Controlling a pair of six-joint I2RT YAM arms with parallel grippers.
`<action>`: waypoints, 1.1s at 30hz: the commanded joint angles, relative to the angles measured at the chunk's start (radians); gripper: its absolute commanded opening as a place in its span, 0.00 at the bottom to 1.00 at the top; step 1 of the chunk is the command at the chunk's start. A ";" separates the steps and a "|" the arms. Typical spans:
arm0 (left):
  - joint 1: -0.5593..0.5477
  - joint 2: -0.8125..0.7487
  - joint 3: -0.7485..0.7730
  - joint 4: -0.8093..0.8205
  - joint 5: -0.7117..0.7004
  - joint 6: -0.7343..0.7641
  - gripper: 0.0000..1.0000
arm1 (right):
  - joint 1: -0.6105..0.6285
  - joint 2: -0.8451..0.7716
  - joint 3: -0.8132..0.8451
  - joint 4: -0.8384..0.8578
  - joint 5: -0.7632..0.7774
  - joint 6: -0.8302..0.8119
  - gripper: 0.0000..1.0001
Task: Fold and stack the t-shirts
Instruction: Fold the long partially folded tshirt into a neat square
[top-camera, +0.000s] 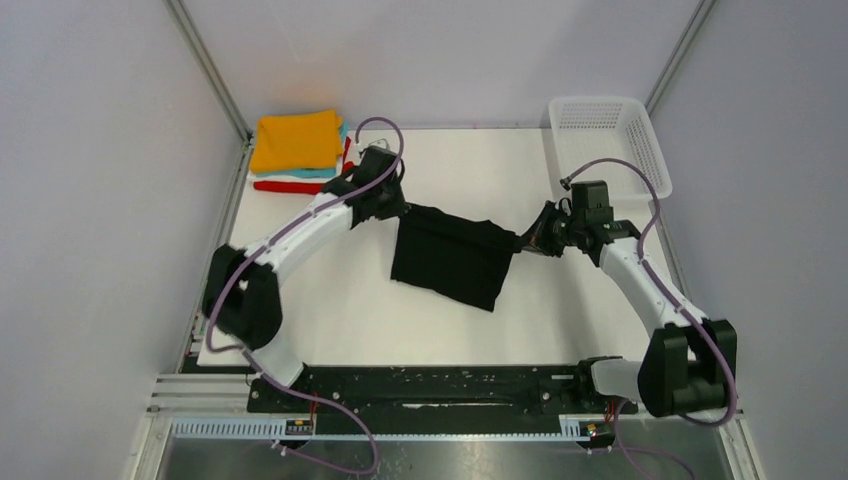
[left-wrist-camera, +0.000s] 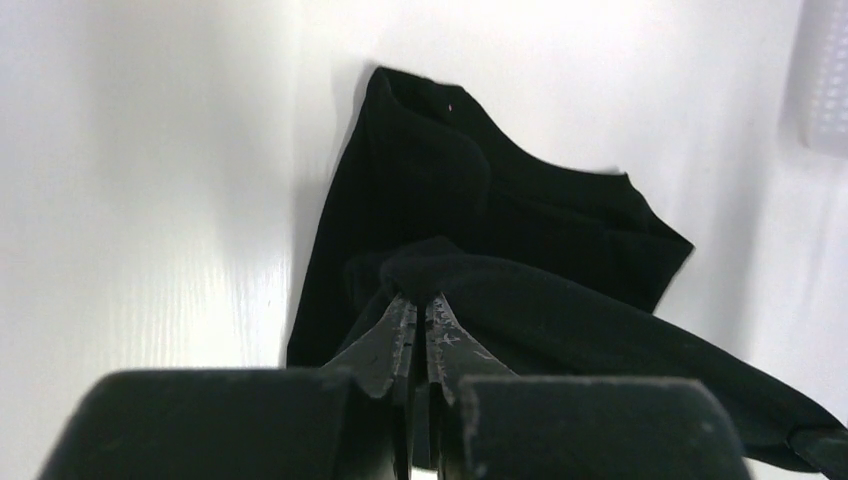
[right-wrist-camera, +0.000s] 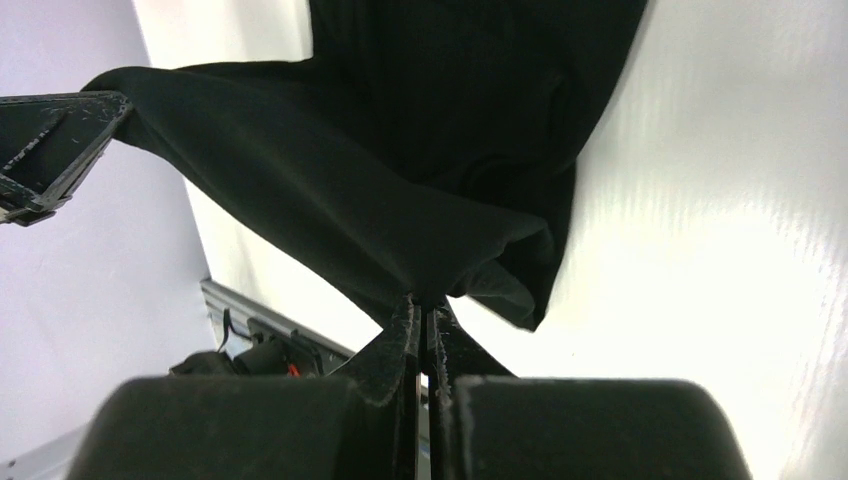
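A plain black t-shirt (top-camera: 450, 258) hangs stretched between my two grippers over the middle of the table, its lower part draped down. My left gripper (top-camera: 402, 208) is shut on its left top corner, and the left wrist view shows the black t-shirt (left-wrist-camera: 480, 190) bunched at that gripper (left-wrist-camera: 422, 300). My right gripper (top-camera: 520, 240) is shut on the right top corner, and the right wrist view shows the black t-shirt (right-wrist-camera: 400, 170) pinched at that gripper (right-wrist-camera: 422, 305). A stack of folded t-shirts (top-camera: 297, 150), orange on top with teal, white and red beneath, lies at the back left.
A white mesh basket (top-camera: 607, 140) stands at the back right corner, and its edge also shows in the left wrist view (left-wrist-camera: 822, 80). The white table (top-camera: 340, 310) has a black rail (top-camera: 440, 385) along its near edge. The left fingertip (right-wrist-camera: 50, 140) shows in the right wrist view.
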 joint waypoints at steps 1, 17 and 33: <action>0.052 0.161 0.133 0.016 -0.018 0.037 0.00 | -0.022 0.107 0.035 0.127 0.151 -0.029 0.00; 0.094 0.364 0.313 0.038 0.145 0.107 0.99 | -0.021 0.349 0.135 0.286 0.102 -0.031 0.99; 0.076 0.130 -0.040 0.212 0.407 0.110 0.99 | 0.231 0.303 0.050 0.369 0.054 -0.064 1.00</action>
